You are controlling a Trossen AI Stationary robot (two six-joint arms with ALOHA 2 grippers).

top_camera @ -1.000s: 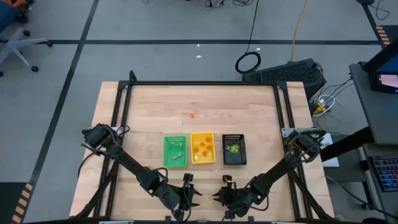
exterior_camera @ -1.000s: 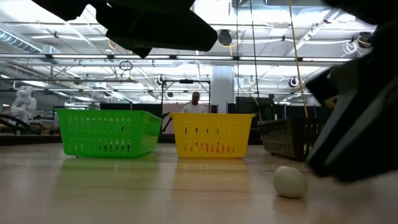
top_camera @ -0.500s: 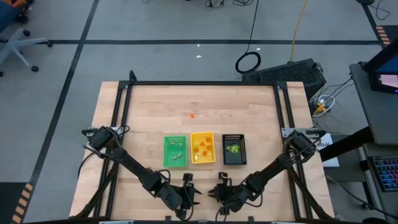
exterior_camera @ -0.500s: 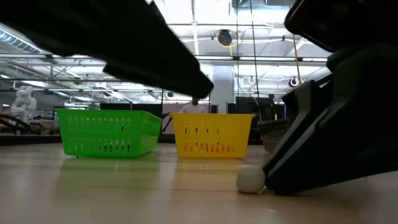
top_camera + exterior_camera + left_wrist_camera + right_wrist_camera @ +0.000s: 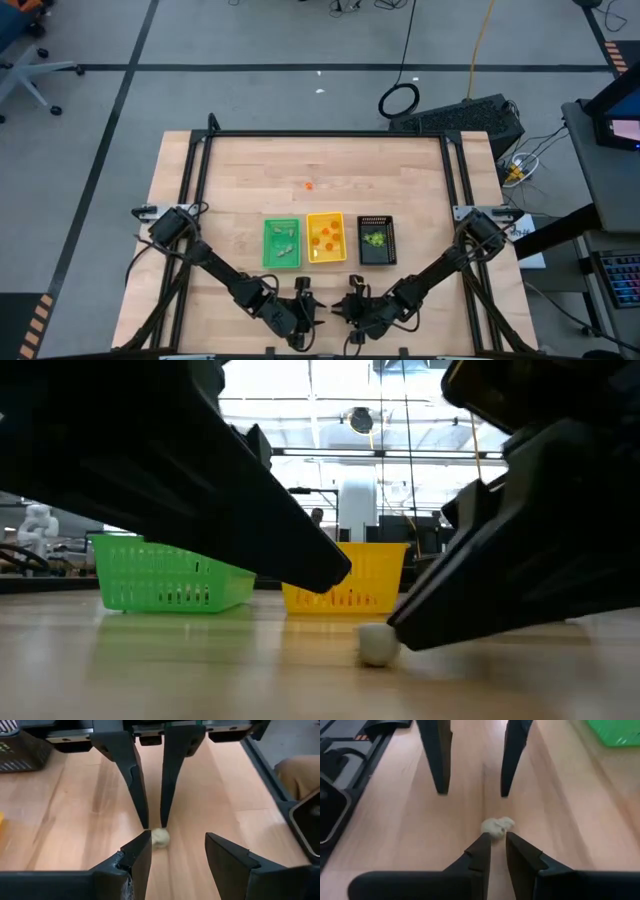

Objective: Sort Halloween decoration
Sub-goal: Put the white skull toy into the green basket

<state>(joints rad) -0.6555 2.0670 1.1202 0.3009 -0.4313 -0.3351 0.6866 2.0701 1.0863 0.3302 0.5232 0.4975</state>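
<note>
Your right end effector (image 5: 494,852) sat low at the bench's near edge, its fingers nearly shut with only a narrow gap, their tips pinching a small pale whitish-grey lumpy trinket (image 5: 497,827) between them. It gripped the trinket. Your left end effector (image 5: 176,847) faced it from the other side of the trinket, fingers partly spread and empty, the trinket (image 5: 160,836) just ahead of its left fingertip.

Further out, toward the middle of the light wooden bench (image 5: 250,170), stood the green plastic tray (image 5: 281,243), the yellow plastic tray (image 5: 325,238) and the black plastic tray (image 5: 376,240) in a row, each already holding a few pieces. One tiny orange trinket (image 5: 308,185) lay alone nearer the far edge.

You appeared to be handing the pale piece from the right end effector to the left, with most of the sorting done. Next you would likely need the left end effector closed on the trinket before the right one opens; released too soon, a rounded piece could roll away. The green tray seemed to hold the other pale pieces, though that was hard to confirm.
</note>
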